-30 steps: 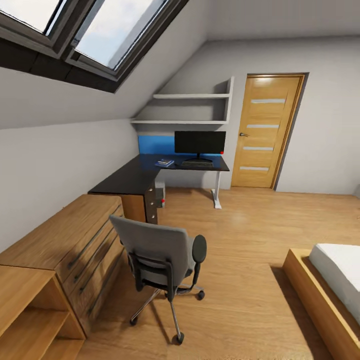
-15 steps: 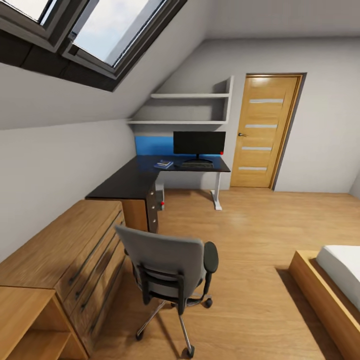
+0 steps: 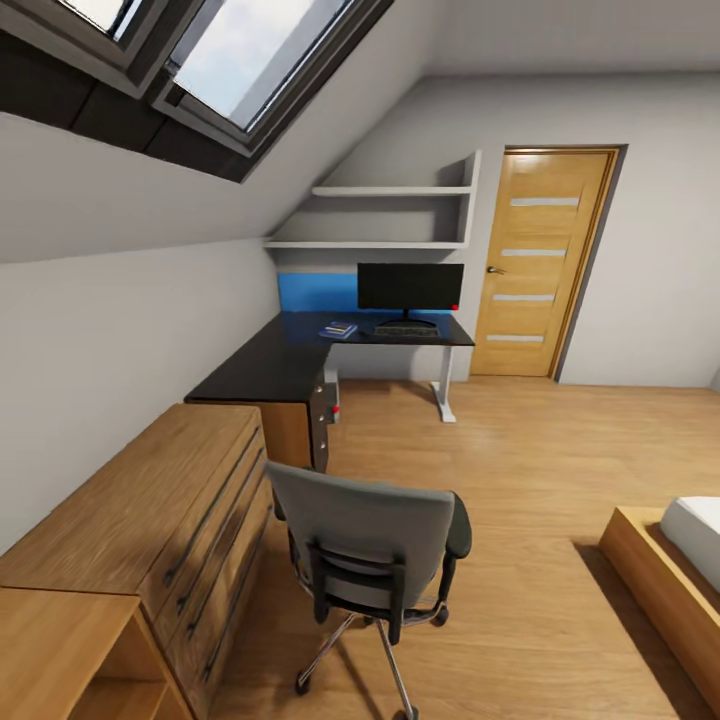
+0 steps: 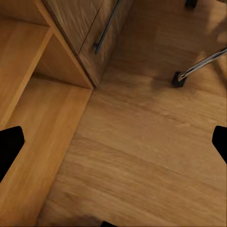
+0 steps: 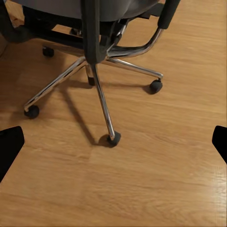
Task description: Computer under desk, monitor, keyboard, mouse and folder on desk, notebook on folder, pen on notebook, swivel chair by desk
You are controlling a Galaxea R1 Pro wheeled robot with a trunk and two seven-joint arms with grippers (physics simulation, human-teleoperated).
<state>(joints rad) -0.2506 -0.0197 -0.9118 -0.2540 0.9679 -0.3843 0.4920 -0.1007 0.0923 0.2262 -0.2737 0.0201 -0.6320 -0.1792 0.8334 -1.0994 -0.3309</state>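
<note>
A low wood dresser lines the left wall. Beyond it the desk carries the folder with a stack on it, then keyboard and monitor. The swivel chair stands nearer — back turned. Left gripper and right gripper hang spread wide, holding nothing.

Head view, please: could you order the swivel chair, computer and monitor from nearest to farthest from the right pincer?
1. swivel chair, just ahead, base before the right pincer.
2. computer, under the desk.
3. monitor, on the desk's far end.
</note>
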